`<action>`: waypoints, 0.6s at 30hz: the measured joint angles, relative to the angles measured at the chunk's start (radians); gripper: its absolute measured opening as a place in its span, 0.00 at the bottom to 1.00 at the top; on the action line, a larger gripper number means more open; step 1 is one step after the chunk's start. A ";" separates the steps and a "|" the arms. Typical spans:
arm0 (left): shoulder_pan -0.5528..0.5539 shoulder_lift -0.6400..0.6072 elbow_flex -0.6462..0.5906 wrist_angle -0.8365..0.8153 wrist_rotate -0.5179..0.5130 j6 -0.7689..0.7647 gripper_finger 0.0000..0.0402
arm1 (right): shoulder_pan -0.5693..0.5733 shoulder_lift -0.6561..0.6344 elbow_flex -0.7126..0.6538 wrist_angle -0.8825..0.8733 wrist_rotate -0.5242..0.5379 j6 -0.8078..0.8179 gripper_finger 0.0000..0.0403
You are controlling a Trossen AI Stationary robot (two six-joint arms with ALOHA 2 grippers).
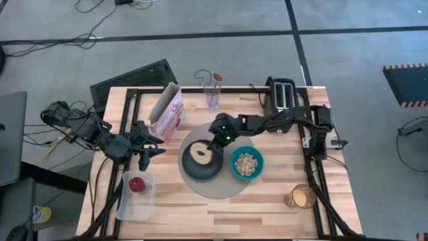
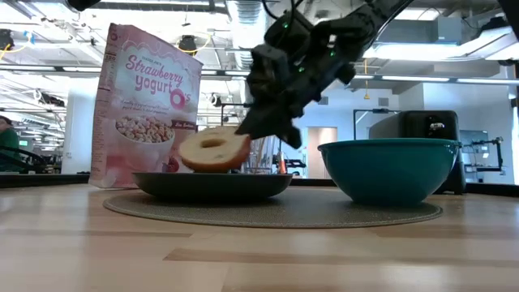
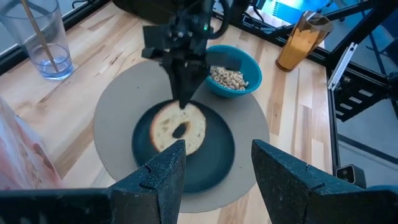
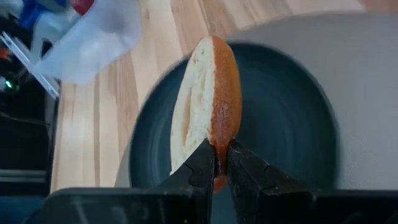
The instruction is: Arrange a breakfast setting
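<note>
A round grey mat point(image 1: 224, 191) lies mid-table. On it are a dark grey plate point(image 1: 200, 167) and a teal bowl point(image 1: 247, 163) of beige cereal point(image 3: 227, 78). My right gripper point(image 4: 221, 158) is shut on the round toasted bread point(image 1: 199, 153) over the plate. My left gripper point(image 3: 217, 180) hangs open and empty at the table's left, pointing toward the plate. The red apple point(image 1: 136, 184) sits in a clear tub point(image 1: 127, 204) at the near left. A thin gold spoon point(image 1: 215, 77) stands in a clear glass point(image 1: 212, 95) at the far edge. My right gripper pinches the bread's rim point(image 4: 217, 146) between its two fingers, one on the cut face and one on the browned crust. The fingers slant down from the table's far right. The bread point(image 2: 214, 149) is tilted on edge over the plate point(image 2: 212, 185). I cannot tell whether its lower edge touches the plate.
A pink cereal box point(image 1: 167, 112) stands at the far left of the mat. A black toaster point(image 1: 281, 95) is at the far right corner, and a glass of orange drink point(image 1: 302, 197) at the near right. Bare wood lies along the near edge.
</note>
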 joint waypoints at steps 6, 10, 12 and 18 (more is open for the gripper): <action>0.000 0.000 0.000 0.003 0.001 0.022 0.42 | 0.014 0.074 0.001 0.075 -0.021 0.035 0.16; 0.000 0.000 0.000 0.004 0.001 0.022 0.42 | 0.014 0.106 0.002 0.065 -0.027 0.057 0.16; 0.000 0.000 0.000 0.004 0.001 0.022 0.42 | 0.012 0.120 0.002 0.064 -0.027 0.080 0.16; 0.000 0.000 0.000 0.005 0.008 0.014 0.42 | 0.013 0.121 0.002 0.058 -0.030 0.102 0.19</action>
